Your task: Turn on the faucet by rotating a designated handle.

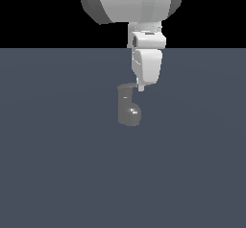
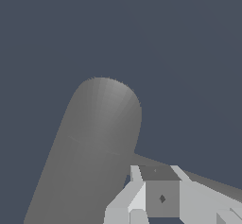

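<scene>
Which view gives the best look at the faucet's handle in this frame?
The wrist view. There the handle runs as a thin grey lever out from the faucet body, passing behind the claw. In the exterior view the handle is barely visible, mostly blocked by the claw at the top of the faucet.

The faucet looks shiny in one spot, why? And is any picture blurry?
In the exterior view the faucet carries a small bright glint on its rounded bulge and casts no shadow; in the wrist view its body is shaded smoothly, the fingers look blocky, and nothing is blurred.
</scene>
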You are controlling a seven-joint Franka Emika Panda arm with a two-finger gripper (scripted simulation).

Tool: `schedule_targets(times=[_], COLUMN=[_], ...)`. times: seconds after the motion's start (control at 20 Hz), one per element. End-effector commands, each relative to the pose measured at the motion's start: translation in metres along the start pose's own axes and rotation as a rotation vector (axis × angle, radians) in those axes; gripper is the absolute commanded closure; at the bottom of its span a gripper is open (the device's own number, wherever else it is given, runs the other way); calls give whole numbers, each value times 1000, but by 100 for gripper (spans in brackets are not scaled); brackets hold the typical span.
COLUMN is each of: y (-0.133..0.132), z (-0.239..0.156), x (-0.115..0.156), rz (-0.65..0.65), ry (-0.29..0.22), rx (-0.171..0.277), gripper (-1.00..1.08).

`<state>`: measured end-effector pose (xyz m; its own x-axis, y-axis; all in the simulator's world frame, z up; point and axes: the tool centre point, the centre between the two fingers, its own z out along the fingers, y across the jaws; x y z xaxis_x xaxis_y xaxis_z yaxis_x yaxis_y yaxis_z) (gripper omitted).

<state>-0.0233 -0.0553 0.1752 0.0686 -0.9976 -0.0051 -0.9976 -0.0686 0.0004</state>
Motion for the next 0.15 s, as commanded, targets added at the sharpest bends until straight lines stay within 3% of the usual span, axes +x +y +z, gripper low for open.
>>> schedule_targets(times=[0.0,0.1], y=[-2,-4], z=[1,2], x=[34,39], rz=[44,46], ry=[5,5], rx=[1,1], gripper=[108,108])
